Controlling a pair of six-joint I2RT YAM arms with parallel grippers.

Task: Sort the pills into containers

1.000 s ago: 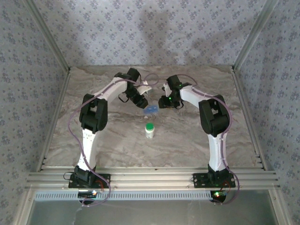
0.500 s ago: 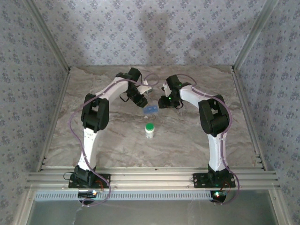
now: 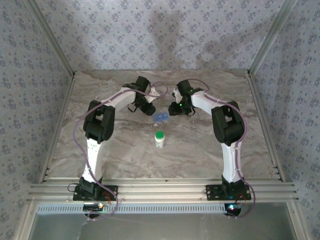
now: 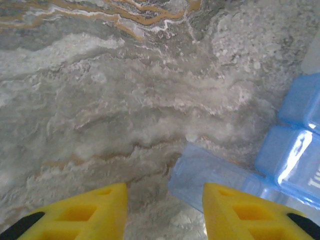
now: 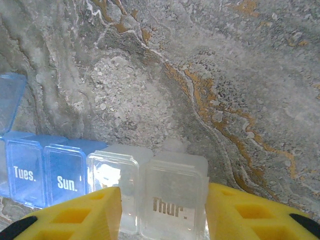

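Marbled grey stone with rust-coloured veins makes up the bench [image 3: 200,155], walled in by blue-patterned wallpaper [image 3: 165,35] and an aluminium frame [image 3: 165,191]. Both arms reach to the far middle and bend inward toward each other.

My left claw [image 3: 150,108] points down over the stone. In its wrist view the left claw [image 4: 165,200] has its yellow fingers spread wide and holds nothing. A translucent blue lid flap [image 4: 210,175] lies just inside one finger.

My right claw [image 3: 174,108] is spread just as wide, and in its wrist view the right claw [image 5: 162,200] straddles the clear "Thur." cell [image 5: 175,200]. I cannot tell whether the pads touch it.

The pill organiser [image 3: 161,117] lies between the claws, glossy plastic with blue "Tues." and "Sun." cells beside clear ones. A white bottle [image 3: 159,138] with a green cap stands upright nearer the bases.
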